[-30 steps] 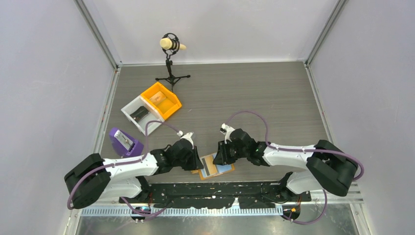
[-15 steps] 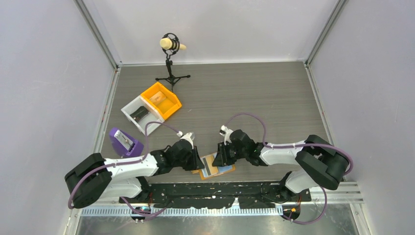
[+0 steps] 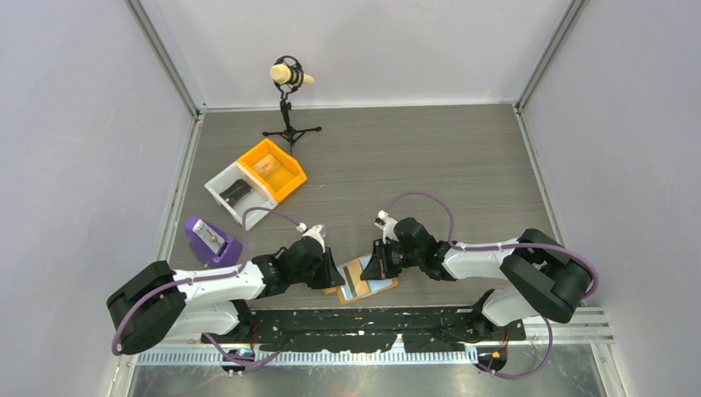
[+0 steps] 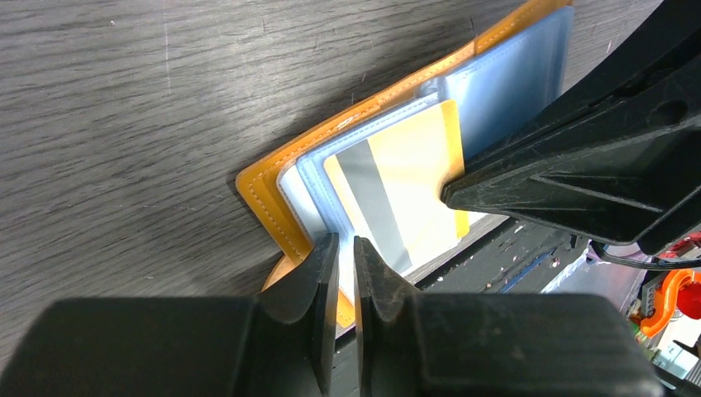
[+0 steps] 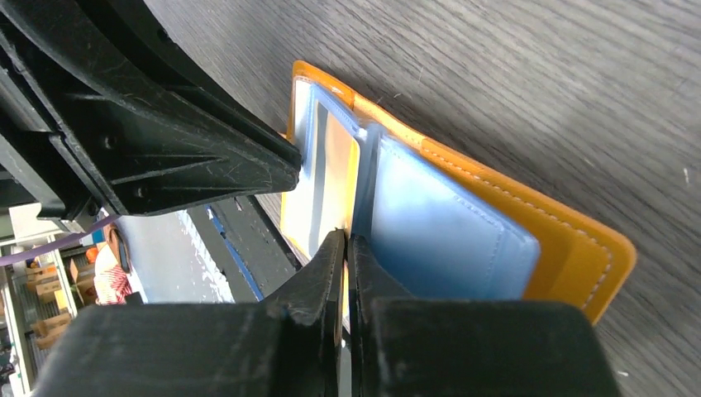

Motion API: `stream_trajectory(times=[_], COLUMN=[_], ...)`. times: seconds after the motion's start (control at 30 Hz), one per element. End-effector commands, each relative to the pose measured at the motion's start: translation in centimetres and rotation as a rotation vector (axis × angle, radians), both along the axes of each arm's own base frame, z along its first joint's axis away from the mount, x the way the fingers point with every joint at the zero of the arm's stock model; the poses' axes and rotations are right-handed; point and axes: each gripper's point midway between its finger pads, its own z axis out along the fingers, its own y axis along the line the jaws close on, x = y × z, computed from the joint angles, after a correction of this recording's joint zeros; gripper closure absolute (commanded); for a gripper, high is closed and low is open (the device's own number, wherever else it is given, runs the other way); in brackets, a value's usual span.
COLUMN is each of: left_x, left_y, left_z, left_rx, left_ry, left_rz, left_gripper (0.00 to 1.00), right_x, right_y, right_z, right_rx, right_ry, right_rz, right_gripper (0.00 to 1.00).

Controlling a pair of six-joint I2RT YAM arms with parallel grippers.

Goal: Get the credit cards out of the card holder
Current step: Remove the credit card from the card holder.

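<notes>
The orange-tan card holder lies open at the table's near edge, its blue-grey pocket panels facing up. A yellow credit card with a grey stripe sticks out of the left-hand pocket. My left gripper is shut on the near left edge of the card holder, with a pale blue panel between its jaws. My right gripper is shut on the credit card's edge by the holder's fold. In the top view, the left gripper and right gripper flank the holder.
An orange bin and a white bin stand at the back left, with a purple object nearer the left arm. A microphone stand is at the back. The table's front edge and black rail run just below the holder.
My right gripper's jaws have closed onto the card's edge and the arm has shifted slightly. The left gripper has kept its hold on the holder.
</notes>
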Motion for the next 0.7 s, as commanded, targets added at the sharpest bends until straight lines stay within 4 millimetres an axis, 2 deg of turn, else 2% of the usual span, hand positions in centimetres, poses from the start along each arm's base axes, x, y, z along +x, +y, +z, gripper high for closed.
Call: stream_trajectory(times=[0.0,0.27,0.5,0.67], left_x=[-0.1,-0.2,-0.1,-0.1], left_y=[0.7,0.5,0.4,0.1], left_z=[-1.0,-1.0,-1.2,-1.4], left_rx=[0.036,0.034,0.047,0.045], left_ry=[-0.009,-0.002,0.006,0.012], left_rz=[0.002,-0.006,-0.009,-0.014], left_gripper=[0.85,0.85,0.84,0.84], right_x=[0.2,0.3,0.6,0.8], right_y=[-0.5,-1.7,-2.0,-2.2], right_z=[0.7,1.2,2.2,2.3], right_rx=[0.027,0.038,0.053,0.040], right_ry=[-0.028,-0.037,-0.056,-0.048], right_rz=[-0.012,-0.043,-0.055,-0.053], right_gripper=[0.95,0.95,0.95,0.84])
